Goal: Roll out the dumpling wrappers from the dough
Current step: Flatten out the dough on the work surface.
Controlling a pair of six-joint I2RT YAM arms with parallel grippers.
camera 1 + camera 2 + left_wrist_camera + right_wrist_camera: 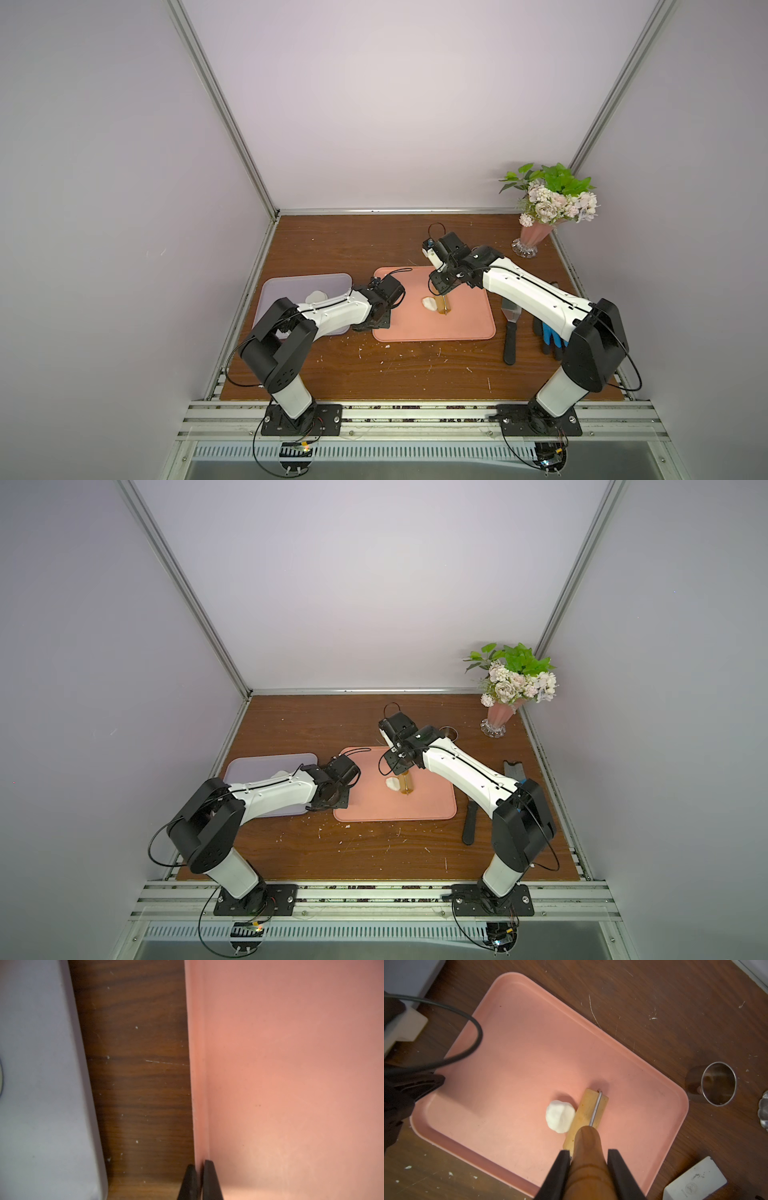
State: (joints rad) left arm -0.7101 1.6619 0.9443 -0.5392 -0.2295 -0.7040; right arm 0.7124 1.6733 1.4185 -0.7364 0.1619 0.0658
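Observation:
The dough point(560, 1119) is a small white lump near the middle of the pink tray point(529, 1043), seen in both top views point(428, 302) point(391, 782). My right gripper point(588, 1152) is shut on the dark handle of the tan wooden roller point(591, 1113), whose head lies right beside the lump. My left gripper point(200, 1164) is shut on the pink tray's point(291, 1064) left rim, one finger on each side. A flat white dumpling wrapper point(316, 296) lies on the lavender tray point(291, 286), partly hidden by my left arm.
A steel ring cutter point(716, 1084) stands on the wooden table beyond the pink tray's right side. A black-handled spatula point(510, 328) and blue-and-black gloves point(550, 336) lie under my right arm. A flower vase point(536, 237) stands at the back right. Dough crumbs dot the table.

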